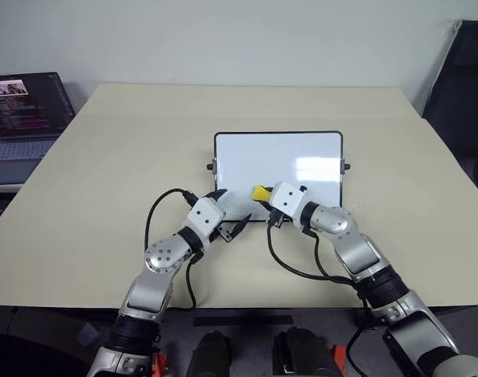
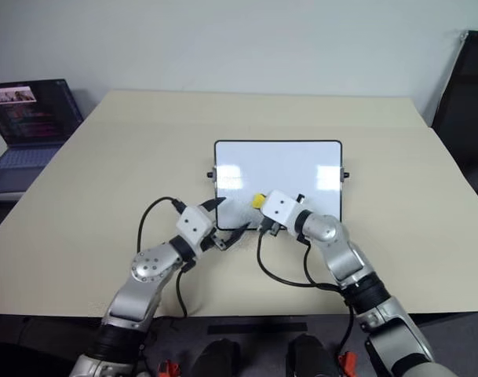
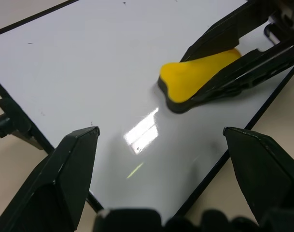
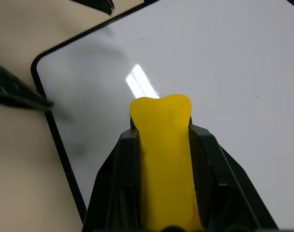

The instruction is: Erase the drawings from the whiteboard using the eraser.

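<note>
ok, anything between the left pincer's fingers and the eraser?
Nothing but bare whiteboard with a glare streak. In the left wrist view the left pincer stands open over the board's near edge, and the eraser, clamped in the right pincer, rests just beyond.

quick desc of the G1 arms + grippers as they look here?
Both arms are silver-grey metal with round joint housings and black forearm sections. Each wrist carries a white boxy module, with loose black cables looping from it. The left gripper and right gripper each have two black tapered fingers.
</note>
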You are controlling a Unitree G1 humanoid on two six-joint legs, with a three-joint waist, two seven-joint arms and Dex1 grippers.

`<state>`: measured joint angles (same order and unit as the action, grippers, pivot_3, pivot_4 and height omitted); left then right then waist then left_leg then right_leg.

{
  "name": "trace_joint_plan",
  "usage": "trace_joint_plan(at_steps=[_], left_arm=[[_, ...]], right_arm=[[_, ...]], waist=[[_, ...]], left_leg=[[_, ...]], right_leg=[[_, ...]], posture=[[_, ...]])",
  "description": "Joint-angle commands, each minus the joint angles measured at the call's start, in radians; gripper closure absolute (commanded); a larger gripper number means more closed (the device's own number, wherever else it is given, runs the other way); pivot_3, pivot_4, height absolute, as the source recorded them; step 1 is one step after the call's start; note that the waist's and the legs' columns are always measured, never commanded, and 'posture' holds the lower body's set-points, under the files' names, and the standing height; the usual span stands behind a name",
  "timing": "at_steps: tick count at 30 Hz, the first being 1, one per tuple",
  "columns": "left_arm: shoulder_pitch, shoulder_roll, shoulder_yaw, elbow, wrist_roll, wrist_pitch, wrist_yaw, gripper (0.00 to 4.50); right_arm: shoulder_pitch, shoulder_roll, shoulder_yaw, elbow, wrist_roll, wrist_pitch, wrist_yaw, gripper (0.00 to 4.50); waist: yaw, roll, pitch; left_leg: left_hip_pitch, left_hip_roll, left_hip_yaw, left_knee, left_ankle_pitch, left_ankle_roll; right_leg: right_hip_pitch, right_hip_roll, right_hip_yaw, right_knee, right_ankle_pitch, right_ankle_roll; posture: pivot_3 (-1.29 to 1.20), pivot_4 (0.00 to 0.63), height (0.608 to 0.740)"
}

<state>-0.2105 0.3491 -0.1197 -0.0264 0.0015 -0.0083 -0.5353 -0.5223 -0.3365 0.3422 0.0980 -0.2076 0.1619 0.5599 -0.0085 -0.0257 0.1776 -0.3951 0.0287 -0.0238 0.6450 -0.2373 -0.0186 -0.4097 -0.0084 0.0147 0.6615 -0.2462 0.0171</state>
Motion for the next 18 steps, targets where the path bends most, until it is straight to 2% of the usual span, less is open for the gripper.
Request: trace_joint_plan(at_steps=[1, 6, 8, 16, 18], left_arm=[[-0.007, 0.001, 0.006, -0.035, -0.006, -0.010, 0.005, 0.00], [-0.005, 0.007, 0.015, -0.038, -0.007, -0.007, 0.007, 0.00], [-0.004, 0.008, 0.016, -0.036, -0.007, -0.008, 0.006, 0.00], [-0.015, 0.006, 0.015, -0.032, -0.008, -0.007, 0.003, 0.00], [-0.014, 0.003, 0.012, -0.035, -0.012, -0.004, 0.000, 0.00]], right_arm=[[0.066, -0.083, -0.072, -0.001, 0.009, 0.044, 0.014, 3.47], [0.127, -0.164, -0.117, -0.020, 0.027, 0.036, 0.025, 3.47], [0.138, -0.173, -0.124, -0.033, 0.033, 0.037, 0.023, 3.47], [0.188, -0.105, -0.201, -0.173, 0.150, 0.045, -0.007, 3.47], [0.198, -0.078, -0.236, -0.211, 0.192, 0.082, -0.025, 3.47]], waist=[[0.007, 0.000, 0.000], [0.008, 0.000, 0.000], [0.008, -0.001, 0.000], [0.007, -0.001, 0.000], [0.006, -0.001, 0.000]], left_leg=[[0.000, 0.000, 0.000, 0.000, 0.000, 0.000], [0.003, 0.000, 0.000, 0.000, 0.000, 0.000], [0.004, 0.000, 0.000, 0.000, 0.000, 0.000], [0.004, 0.000, 0.001, 0.000, 0.000, 0.000], [0.002, 0.000, 0.001, -0.001, 0.000, 0.000]], right_leg=[[0.000, 0.000, 0.000, 0.000, 0.000, 0.000], [0.002, 0.000, 0.000, -0.001, 0.000, 0.000], [0.004, 0.000, 0.000, -0.001, -0.003, -0.005], [0.004, 0.000, 0.001, -0.001, -0.003, -0.005], [0.003, 0.000, 0.001, -0.003, 0.000, 0.000]], posture=[[0.00, 0.150, 0.740], [0.00, 0.150, 0.740], [0.00, 0.150, 0.740], [0.00, 0.150, 0.740], [0.00, 0.150, 0.740]])
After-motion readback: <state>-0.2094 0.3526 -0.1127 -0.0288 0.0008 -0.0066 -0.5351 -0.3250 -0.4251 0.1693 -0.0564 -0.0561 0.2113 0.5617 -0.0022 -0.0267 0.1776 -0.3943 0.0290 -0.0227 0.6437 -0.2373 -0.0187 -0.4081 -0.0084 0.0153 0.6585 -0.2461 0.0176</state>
